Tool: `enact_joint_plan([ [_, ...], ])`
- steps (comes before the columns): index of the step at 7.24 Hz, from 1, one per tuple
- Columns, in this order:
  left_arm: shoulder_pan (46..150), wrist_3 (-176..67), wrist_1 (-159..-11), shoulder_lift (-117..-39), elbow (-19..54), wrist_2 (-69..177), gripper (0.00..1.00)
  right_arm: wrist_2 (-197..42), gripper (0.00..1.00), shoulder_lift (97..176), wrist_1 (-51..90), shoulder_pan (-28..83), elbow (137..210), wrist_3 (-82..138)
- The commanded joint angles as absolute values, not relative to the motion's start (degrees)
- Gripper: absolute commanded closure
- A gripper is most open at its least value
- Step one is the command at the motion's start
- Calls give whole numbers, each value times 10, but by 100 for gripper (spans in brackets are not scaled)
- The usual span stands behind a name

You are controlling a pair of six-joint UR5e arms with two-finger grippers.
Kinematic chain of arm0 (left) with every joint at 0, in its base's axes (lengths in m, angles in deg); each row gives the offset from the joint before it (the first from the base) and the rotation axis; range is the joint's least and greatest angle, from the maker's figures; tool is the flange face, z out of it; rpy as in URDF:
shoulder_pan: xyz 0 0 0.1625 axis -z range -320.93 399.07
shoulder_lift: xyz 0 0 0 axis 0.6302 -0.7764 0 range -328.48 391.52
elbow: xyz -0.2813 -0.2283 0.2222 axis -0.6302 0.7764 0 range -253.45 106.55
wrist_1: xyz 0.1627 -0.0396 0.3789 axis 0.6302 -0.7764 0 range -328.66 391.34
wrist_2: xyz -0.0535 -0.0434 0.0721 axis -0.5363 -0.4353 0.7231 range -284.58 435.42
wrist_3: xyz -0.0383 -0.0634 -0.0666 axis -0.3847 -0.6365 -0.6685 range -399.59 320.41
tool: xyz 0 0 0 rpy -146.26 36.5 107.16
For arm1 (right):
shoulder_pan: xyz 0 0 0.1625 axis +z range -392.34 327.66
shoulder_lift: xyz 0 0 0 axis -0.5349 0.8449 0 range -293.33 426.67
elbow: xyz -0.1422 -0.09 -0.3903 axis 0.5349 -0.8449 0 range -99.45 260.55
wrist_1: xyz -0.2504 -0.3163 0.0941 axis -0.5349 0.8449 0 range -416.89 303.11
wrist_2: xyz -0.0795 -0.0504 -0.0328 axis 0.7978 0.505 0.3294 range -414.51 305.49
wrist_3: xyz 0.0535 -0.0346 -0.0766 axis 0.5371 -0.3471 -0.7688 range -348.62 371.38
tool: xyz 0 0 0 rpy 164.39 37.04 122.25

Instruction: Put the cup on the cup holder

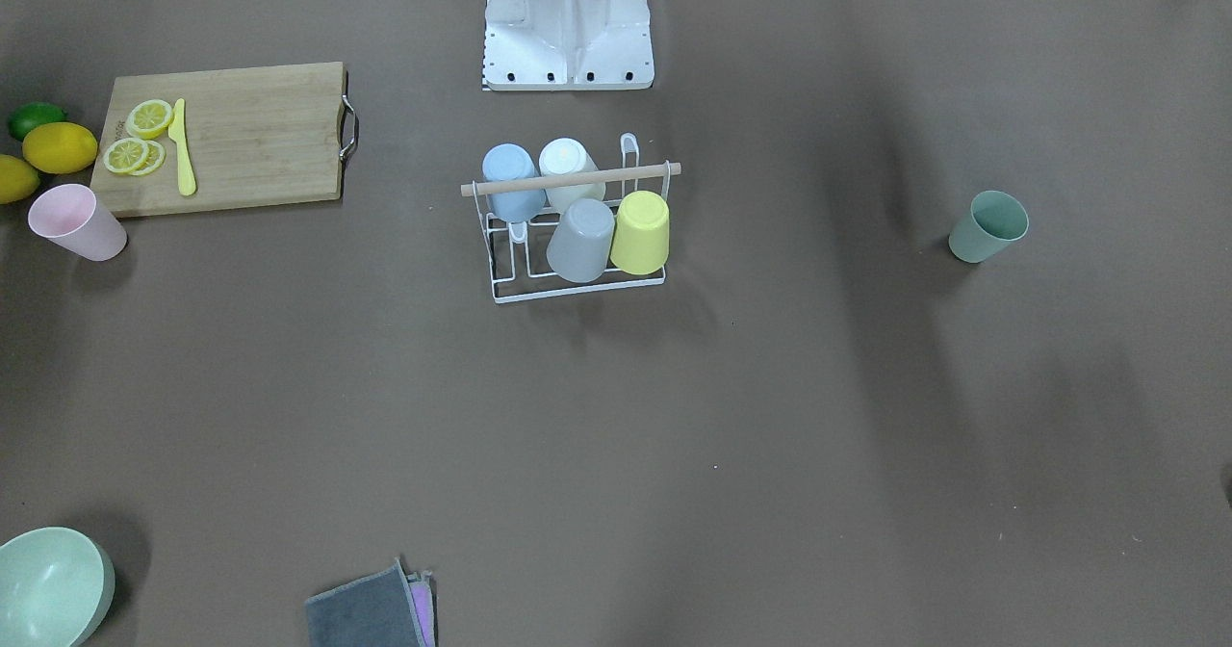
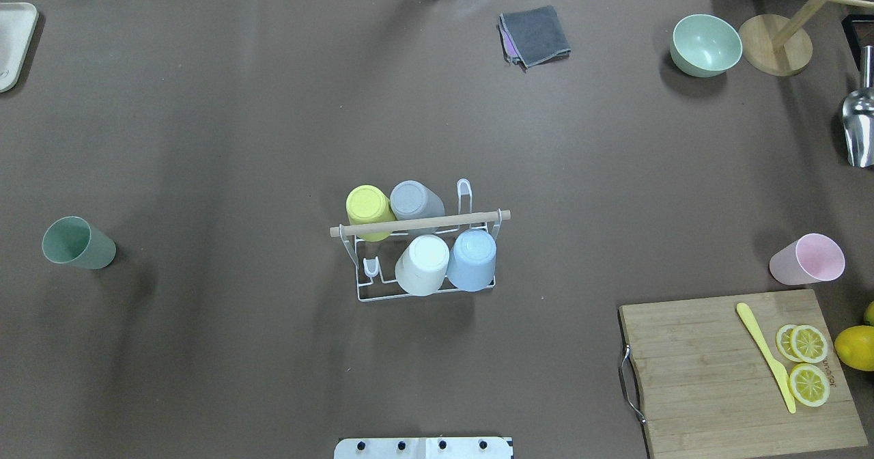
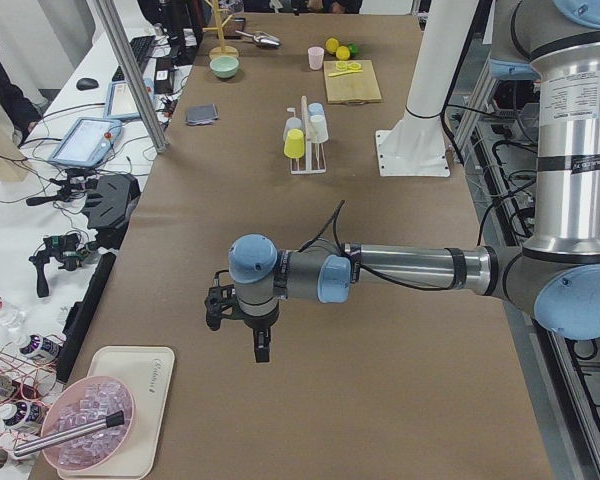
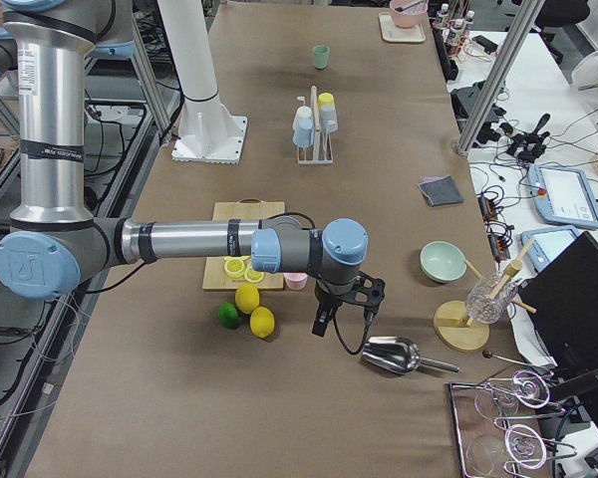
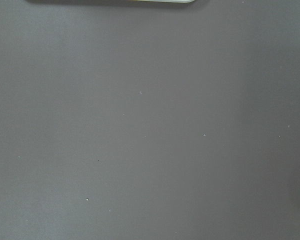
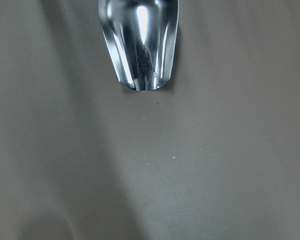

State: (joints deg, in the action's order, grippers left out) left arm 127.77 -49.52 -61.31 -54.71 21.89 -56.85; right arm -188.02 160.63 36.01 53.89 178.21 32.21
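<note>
Cup holder (image 2: pixel 420 221): four on, two prongs free
Your green cup (image 2: pixel 76 243) and pink cup (image 2: pixel 809 259) sit loose; left fingers (image 3: pixel 262 345), right fingers (image 4: pixel 320 323): can't tell.

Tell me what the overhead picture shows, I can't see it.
A white wire cup holder mid-table carries four upside-down cups: yellow, grey, white and blue. A green cup stands far left, a pink cup far right near a cutting board.
</note>
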Motion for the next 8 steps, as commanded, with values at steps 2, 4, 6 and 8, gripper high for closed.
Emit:
enact_joint_plan([
  [2, 1277, -480, -613, -550, 217, -567, 2, -1880, 1, 1606, 360, 539, 1782, 322],
  [4, 1278, -479, -612, -549, 219, -569, 2, -1881, 1, 1606, 360, 539, 1783, 322],
  [6, 1278, -479, -612, -546, 216, -569, 2, -1907, 1, 1604, 360, 539, 1785, 322],
  [8, 1278, -479, -612, -548, 221, -567, 2, -1914, 1, 1591, 360, 539, 1783, 322],
])
